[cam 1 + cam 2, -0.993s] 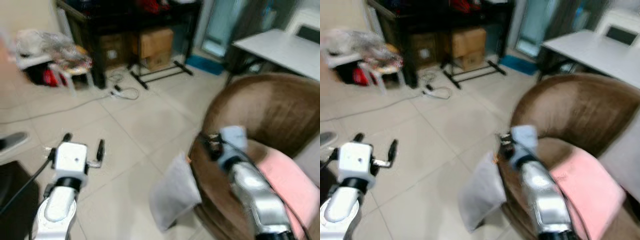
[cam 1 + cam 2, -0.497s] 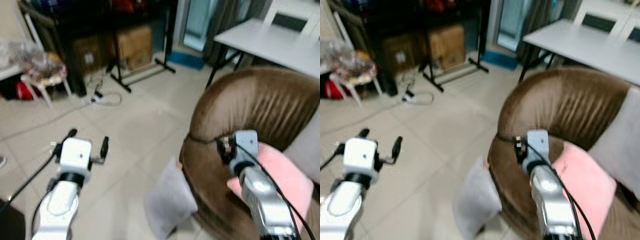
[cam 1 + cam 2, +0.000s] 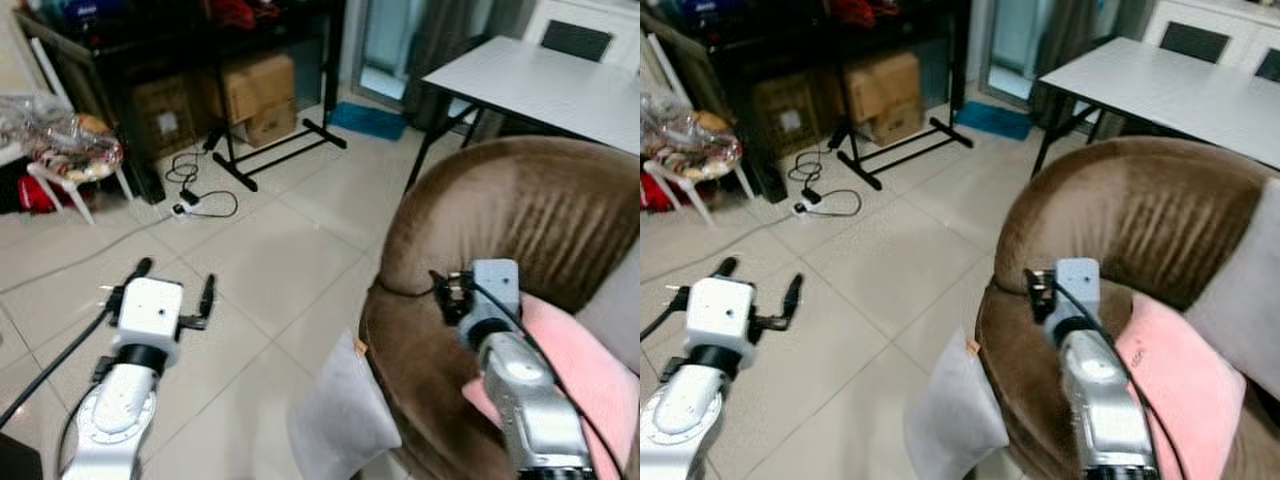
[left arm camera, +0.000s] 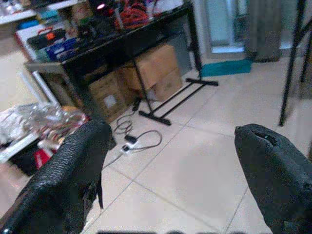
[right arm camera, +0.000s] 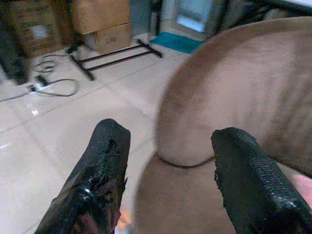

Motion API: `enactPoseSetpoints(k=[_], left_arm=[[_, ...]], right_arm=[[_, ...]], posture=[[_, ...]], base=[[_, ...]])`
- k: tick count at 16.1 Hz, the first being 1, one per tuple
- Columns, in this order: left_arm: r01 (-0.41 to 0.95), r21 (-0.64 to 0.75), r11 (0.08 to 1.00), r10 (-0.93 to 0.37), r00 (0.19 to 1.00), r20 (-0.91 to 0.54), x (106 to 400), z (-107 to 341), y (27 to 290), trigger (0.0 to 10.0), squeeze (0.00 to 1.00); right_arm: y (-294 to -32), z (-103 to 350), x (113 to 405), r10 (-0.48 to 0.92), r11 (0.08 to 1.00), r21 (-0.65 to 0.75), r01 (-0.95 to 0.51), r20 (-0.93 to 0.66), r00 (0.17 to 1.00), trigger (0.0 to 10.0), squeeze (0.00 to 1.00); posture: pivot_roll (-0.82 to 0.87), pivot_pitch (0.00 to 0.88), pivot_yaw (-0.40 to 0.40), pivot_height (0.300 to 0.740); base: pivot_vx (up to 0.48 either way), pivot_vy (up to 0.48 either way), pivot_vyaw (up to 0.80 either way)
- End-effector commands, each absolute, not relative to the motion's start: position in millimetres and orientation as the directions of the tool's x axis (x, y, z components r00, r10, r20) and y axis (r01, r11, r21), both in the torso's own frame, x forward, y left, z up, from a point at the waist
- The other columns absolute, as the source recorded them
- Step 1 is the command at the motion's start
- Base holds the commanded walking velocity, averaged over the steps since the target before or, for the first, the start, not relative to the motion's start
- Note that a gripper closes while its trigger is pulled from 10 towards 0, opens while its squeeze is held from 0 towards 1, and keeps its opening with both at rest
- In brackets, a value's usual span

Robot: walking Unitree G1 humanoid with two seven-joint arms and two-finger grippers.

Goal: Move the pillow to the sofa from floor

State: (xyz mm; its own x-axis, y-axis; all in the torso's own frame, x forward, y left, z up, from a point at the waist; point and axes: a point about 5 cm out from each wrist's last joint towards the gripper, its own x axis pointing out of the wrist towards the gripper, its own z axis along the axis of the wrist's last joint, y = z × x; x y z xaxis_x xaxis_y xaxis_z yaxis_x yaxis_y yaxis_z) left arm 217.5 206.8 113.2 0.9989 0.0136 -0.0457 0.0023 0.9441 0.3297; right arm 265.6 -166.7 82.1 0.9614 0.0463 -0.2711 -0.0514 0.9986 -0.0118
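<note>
The floor (image 3: 270,250) is pale tile, and a round brown sofa (image 3: 520,220) stands on it. A grey pillow (image 3: 343,418) lies on the floor, leaning against the front of the sofa. The right gripper (image 5: 168,161) is above the sofa's seat, higher than the pillow and just to its side. Its fingers are wide apart and hold nothing. The left gripper (image 3: 172,283) hangs over the floor, well away from the sofa, also wide apart and empty. A pink cushion (image 3: 575,365) lies on the sofa.

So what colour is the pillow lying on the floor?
Light grey; the pillow shows best in the left eye view, leaning against the brown sofa.
</note>
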Motion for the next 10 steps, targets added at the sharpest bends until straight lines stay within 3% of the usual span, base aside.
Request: enactPoseSetpoints(k=[1, 10], left_arm=[[-0.003, 0.336, 0.942, 0.020, 0.999, -0.048, 216.3, 111.7, 206.7, 10.0, 0.00], [-0.028, 0.331, 0.943, 0.041, 0.999, -0.033, 215.5, 111.3, 205.5, 10.0, 0.00]], right_arm=[[-163.6, 84.2, 266.5, 0.068, 0.998, 0.002, -0.070, -0.258, 0.964, 10.0, 0.00], [-157.9, 82.6, 266.9, 0.120, 0.993, 0.045, -0.112, -0.269, 0.956, 10.0, 0.00]], posture=[[0.05, 0.000, -0.033, 0.700], [0.05, 0.000, -0.046, 0.625]], base=[[0.000, 0.000, 0.00], [0.000, 0.000, 0.00]])
